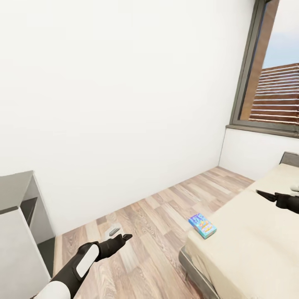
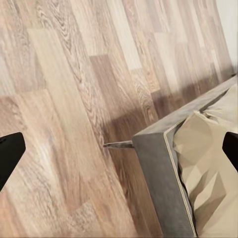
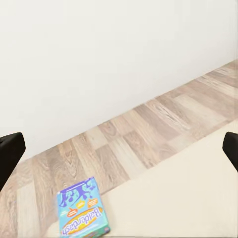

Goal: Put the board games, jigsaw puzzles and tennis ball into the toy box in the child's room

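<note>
Flat blue printed board game box [image 1: 202,225] lying at the near corner of the beige mattress bed [image 1: 249,241], long axis angled toward the wood floor [image 1: 158,224]. Nearer to the black right gripper [image 1: 265,194], poised over the mattress beyond it, fingers spread wide and empty. Black left gripper [image 1: 120,238] off over the floor, likewise spread and empty.

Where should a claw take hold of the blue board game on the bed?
Probably from above, across the narrow width of the blue board game. It lies flat near the corner of the bed, so both long edges are free; the right claw is nearer.
</note>
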Controlling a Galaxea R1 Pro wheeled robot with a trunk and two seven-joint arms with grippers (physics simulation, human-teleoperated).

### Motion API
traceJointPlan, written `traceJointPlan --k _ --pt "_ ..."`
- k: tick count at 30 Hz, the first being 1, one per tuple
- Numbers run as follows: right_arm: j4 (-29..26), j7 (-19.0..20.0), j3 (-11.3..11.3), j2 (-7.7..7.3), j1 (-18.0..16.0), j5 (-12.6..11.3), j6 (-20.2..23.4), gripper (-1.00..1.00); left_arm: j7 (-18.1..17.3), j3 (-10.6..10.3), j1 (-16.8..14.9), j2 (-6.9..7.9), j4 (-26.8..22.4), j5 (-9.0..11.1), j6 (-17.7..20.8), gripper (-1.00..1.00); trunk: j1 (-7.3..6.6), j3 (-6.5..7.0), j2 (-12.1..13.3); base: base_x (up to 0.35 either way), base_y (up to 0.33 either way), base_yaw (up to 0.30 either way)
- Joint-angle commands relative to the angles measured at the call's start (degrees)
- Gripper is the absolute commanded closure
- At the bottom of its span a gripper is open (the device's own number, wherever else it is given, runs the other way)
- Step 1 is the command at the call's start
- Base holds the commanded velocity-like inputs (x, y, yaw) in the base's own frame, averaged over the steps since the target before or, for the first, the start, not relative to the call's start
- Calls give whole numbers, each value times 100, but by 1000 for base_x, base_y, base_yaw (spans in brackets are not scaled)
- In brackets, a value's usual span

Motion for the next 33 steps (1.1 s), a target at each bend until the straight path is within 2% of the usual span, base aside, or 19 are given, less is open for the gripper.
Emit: traceJointPlan --k 1,9,13,15,18,33 --pt "-2 16 2 3 -7 -19 51 -100 -6 -19 -1 7 -5 19 10 -100 0 -6 -3 83 324 -292" --pt "52 41 59 9 -9 20 68 -100 -31 -10 -1 10 -3 33 10 -100 0 -6 -3 123 328 -293" --pt "71 47 222 21 -14 223 184 -100 -60 -25 -1 4 -4 30 9 -100 0 -6 -3 180 301 -293" --pt "75 62 297 17 -16 303 420 -100 -69 -33 -1 -12 -4 37 9 -100 0 -6 -3 117 162 -293" --pt "79 98 379 1 -16 373 727 -100 -84 -41 -1 -49 -4 57 15 -100 0 -6 -3 49 67 -292" --pt "72 103 387 -25 -11 379 774 -100 -124 -15 -1 -12 -4 90 12 -100 0 -6 -3 7 9 -293"
